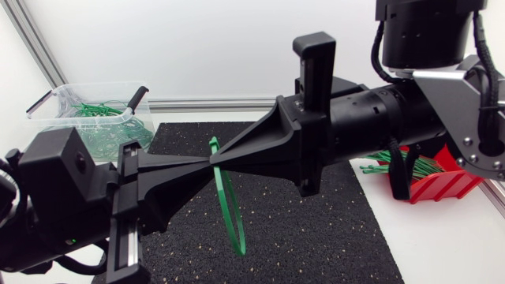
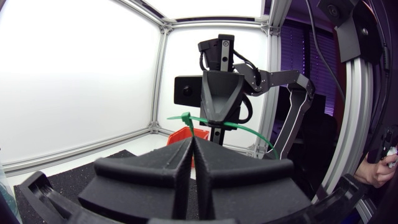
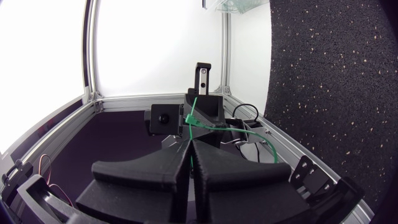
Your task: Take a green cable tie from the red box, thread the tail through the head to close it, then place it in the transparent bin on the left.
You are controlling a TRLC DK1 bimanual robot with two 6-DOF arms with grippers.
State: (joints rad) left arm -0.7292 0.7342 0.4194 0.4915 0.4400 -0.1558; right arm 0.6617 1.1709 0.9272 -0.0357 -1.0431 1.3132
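Left tool (image 1: pixel 201 164) and right tool (image 1: pixel 227 156) meet tip to tip above the mat (image 1: pixel 316 237), both clamped on the tie (image 1: pixel 230 207), whose green loop hangs below them.

So apart from the main action there's not much going on. A black rubbery mat (image 1: pixel 316 229) with little pale specks all over it covers the middle of the white desk (image 1: pixel 442 244), and bare desk shows on either side of it. A silver metal rail (image 1: pixel 213 102) runs along the desk's far edge, just behind the mat. Same speckled mat is in both wrist views too.
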